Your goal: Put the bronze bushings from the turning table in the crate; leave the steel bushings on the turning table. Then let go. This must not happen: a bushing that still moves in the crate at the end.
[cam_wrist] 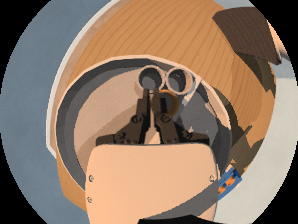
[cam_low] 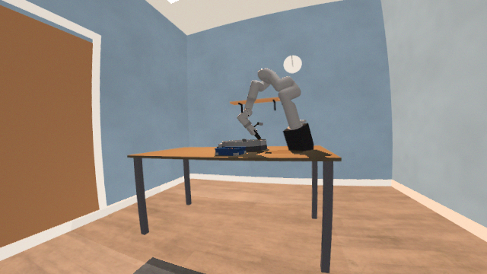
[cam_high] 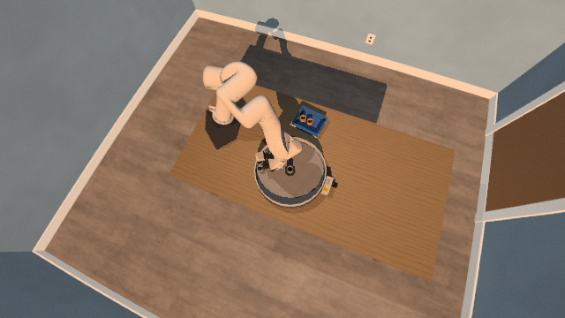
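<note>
My gripper [cam_high: 264, 165] [cam_low: 258, 136] [cam_wrist: 151, 96] is down on the left side of the round turning table [cam_high: 305, 194] [cam_low: 228, 144] [cam_wrist: 87, 123]. Its fingers are shut almost together. In the wrist view they pinch the wall of a bronze bushing [cam_wrist: 177, 83], whose orange side shows beside the right finger. A dark steel bushing [cam_high: 290, 170] [cam_wrist: 147, 78] stands on the turning table close by. The blue crate [cam_high: 321, 125] [cam_low: 224, 152] stands behind the turning table and holds two bronze bushings [cam_high: 306, 118].
The arm's black base [cam_high: 218, 132] [cam_low: 298, 138] stands at the table's left end. A small yellow and black control box [cam_high: 328, 185] [cam_wrist: 228, 181] sits at the turning table's right edge. A wall shelf [cam_low: 255, 101] hangs behind the arm.
</note>
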Controlling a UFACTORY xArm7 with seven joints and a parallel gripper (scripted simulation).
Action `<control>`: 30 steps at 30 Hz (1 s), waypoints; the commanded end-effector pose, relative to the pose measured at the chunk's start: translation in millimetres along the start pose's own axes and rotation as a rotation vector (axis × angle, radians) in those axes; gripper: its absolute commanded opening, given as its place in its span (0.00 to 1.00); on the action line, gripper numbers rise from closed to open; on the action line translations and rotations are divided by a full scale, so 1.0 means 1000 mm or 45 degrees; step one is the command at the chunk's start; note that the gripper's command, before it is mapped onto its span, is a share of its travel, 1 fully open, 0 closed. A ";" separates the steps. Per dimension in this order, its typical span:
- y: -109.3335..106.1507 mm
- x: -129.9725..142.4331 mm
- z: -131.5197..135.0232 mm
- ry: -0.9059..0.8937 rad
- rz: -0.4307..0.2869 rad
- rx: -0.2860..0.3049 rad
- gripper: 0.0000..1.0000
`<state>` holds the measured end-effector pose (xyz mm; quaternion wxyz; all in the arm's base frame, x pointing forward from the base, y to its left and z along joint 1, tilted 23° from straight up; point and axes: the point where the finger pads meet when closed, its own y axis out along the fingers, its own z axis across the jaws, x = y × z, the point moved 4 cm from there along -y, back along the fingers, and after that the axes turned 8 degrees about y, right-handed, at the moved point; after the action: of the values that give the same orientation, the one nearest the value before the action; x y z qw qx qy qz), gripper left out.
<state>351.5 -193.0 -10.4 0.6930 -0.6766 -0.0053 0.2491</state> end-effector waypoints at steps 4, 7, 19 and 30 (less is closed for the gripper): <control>-0.001 0.000 -0.001 0.001 -0.001 -0.002 0.00; -0.001 0.000 -0.001 0.001 -0.001 -0.002 0.00; -0.012 -0.009 -0.002 0.001 -0.001 -0.002 0.00; -0.044 -0.036 -0.006 0.001 -0.001 -0.002 0.00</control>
<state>340.9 -202.2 23.9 0.6930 -0.6759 -0.0050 0.2508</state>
